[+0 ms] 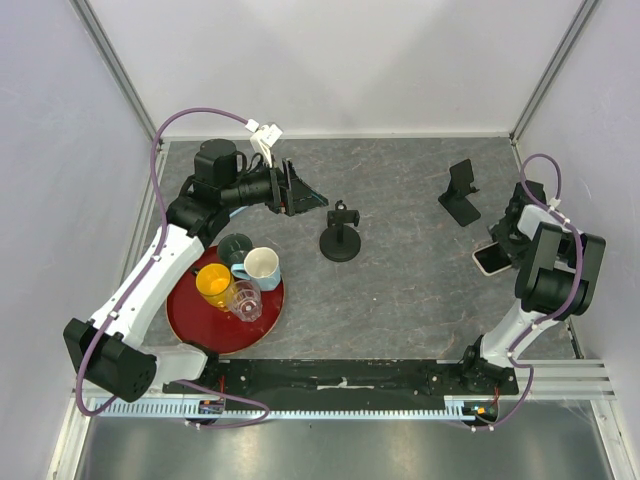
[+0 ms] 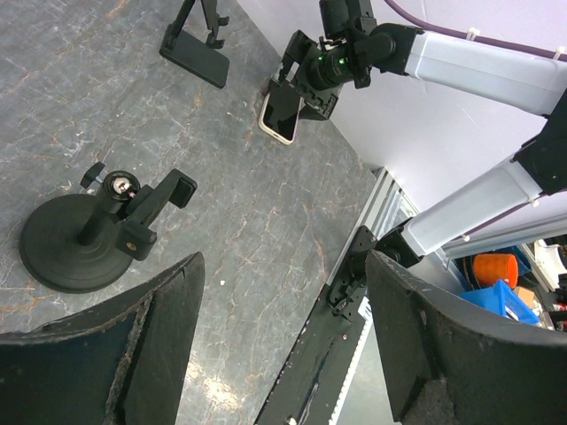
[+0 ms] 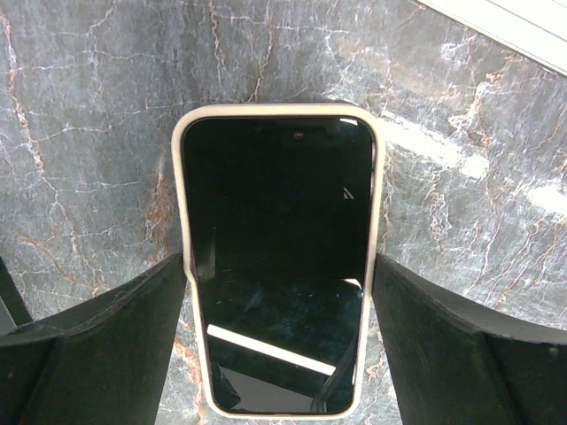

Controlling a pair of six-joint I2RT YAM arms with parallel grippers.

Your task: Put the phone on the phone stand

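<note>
The phone [image 3: 276,257], with a black screen and a cream case, lies face up on the grey marble table at the right side [image 1: 491,258]. My right gripper [image 3: 279,266] straddles it, and both fingers are just beside its long edges. It also shows from the top [image 1: 503,245]. A black folding phone stand [image 1: 461,192] stands empty just behind and to the left of the phone [image 2: 197,46]. My left gripper [image 2: 283,261] is open and empty, held in the air near the middle.
A black round-based stand with a clamp head [image 1: 341,237] stands mid-table [image 2: 89,239]. A red tray [image 1: 195,320] at the left holds a yellow cup [image 1: 214,284], a white mug [image 1: 261,266], a clear glass [image 1: 246,299] and a dark green cup. Walls enclose three sides.
</note>
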